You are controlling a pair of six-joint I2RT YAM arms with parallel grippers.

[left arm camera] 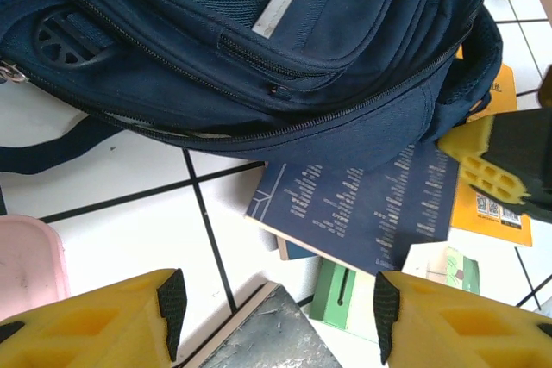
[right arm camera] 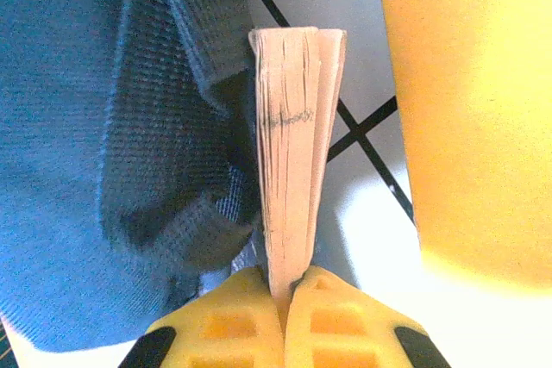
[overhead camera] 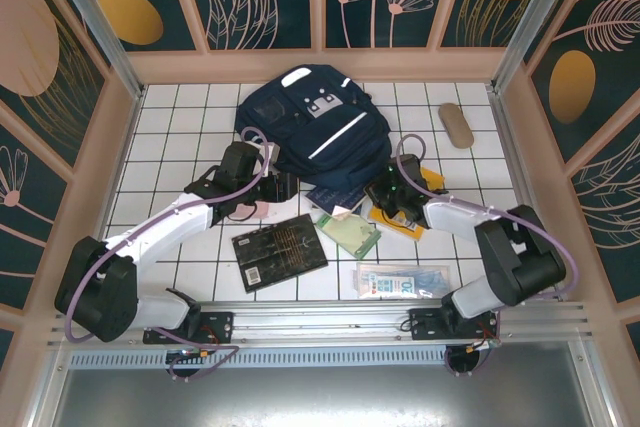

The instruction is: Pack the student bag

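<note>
With the student bag [overhead camera: 315, 122] laid flat toward the far middle of the tabletop [overhead camera: 160, 147], front pockets up and one edge turned to the arms, likely so that things can be slid in from the near side. Gripping a navy book [left arm camera: 362, 204] by its page edge with the right pincer [right arm camera: 285, 286], clamped tight on the paper, far end hidden beneath the bag's near rim; probably held thin-side to feed it toward an opening. Hovering with the left pincer [left arm camera: 276, 299] just beside the bag's near-left edge, fingers apart and holding nothing, seemingly placed to catch a flap and lift it. Cannot tell whether the main compartment is open; zips in the left wrist view look mostly shut. Spread over the near tiles: a black book [overhead camera: 280, 252], a green booklet [overhead camera: 350, 234], a yellow booklet [left arm camera: 496, 204], a clear packet [overhead camera: 400, 280], a pink pouch [left arm camera: 26, 269]; a tan case [overhead camera: 455, 125] off to the far right. Judging by that spread, barely begun; next calls for widening the mouth before pushing, else risking crumpled pages
</note>
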